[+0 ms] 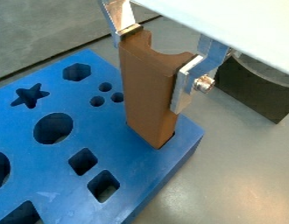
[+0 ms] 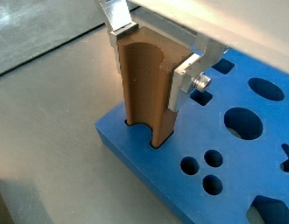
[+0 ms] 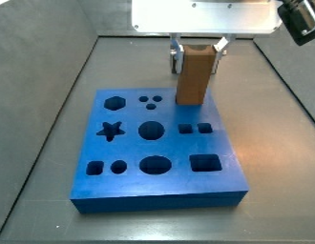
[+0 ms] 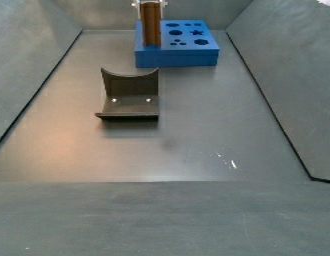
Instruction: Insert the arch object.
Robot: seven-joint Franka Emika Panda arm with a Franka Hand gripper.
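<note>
The arch object (image 1: 147, 92) is standing upright at a corner of the blue board (image 1: 65, 166), its lower end sitting in or at a cutout near the board's edge; the depth of seating is not resolvable. In a wrist view the piece (image 2: 144, 87) is showing a curved groove running along one long face, with an arched notch at its foot just above the board (image 2: 229, 166). The end effector (image 1: 158, 59) is grasping the arch object at its upper part, the silver fingers (image 1: 186, 80) pressing flat against opposite sides of it, so the piece is sitting directly between them and hanging below the wrist. In a side view the end effector (image 3: 196, 48) is hovering over the far edge of the board (image 3: 160, 186), the arch object (image 3: 192, 74) rising vertically above the small square cutouts. The board is carrying star, hexagon, round and square holes. In a side view the board (image 4: 181, 55) is lying at the far end of the table (image 4: 195, 140), with the arch object (image 4: 150, 24) at its corner, and the fixture (image 4: 128, 95) is standing well apart from it, nearer mid-table.
</note>
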